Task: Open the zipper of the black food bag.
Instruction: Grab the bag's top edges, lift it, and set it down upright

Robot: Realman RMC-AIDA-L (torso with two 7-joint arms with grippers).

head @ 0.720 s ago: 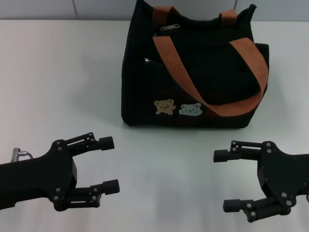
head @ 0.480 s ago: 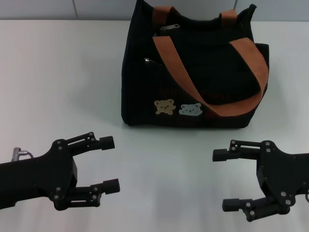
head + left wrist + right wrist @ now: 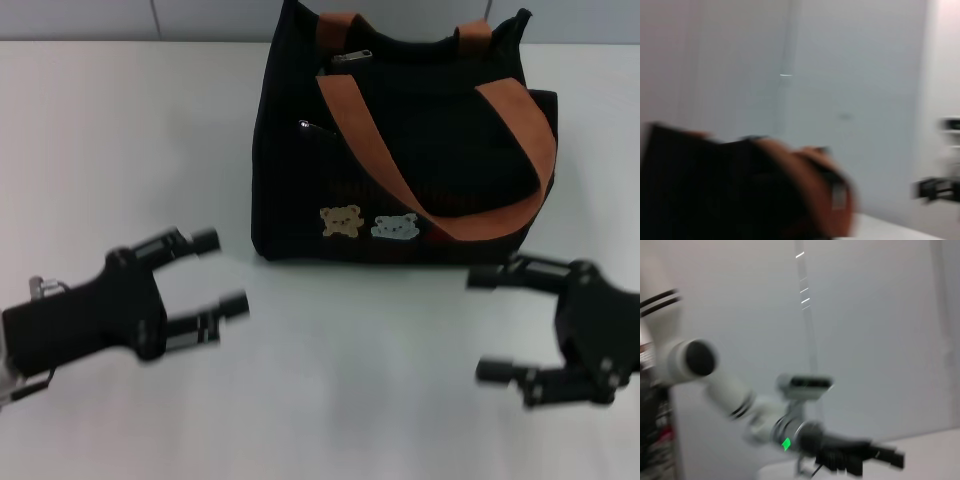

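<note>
The black food bag (image 3: pixel 400 150) stands upright at the back middle of the white table, with two orange-brown straps and two bear patches on its front. Its zipper runs along the top rim, and a silver pull tab (image 3: pixel 352 58) lies near the rim's left end. My left gripper (image 3: pixel 213 272) is open, low and to the left of the bag, clear of it. My right gripper (image 3: pixel 493 325) is open in front of the bag's right corner, not touching it. The left wrist view shows the bag (image 3: pixel 715 190) close up and blurred.
A short slanted pocket zipper with a tiny silver pull (image 3: pixel 304 125) sits on the bag's front left. The white table (image 3: pixel 120 150) spreads bare on the left side. The right wrist view shows my left arm (image 3: pixel 805 435) across the table against a pale wall.
Both arms have moved forward toward the bag. The left gripper has moved forward and slightly down; the right gripper has shifted forward and to the right. The bag has not moved.
</note>
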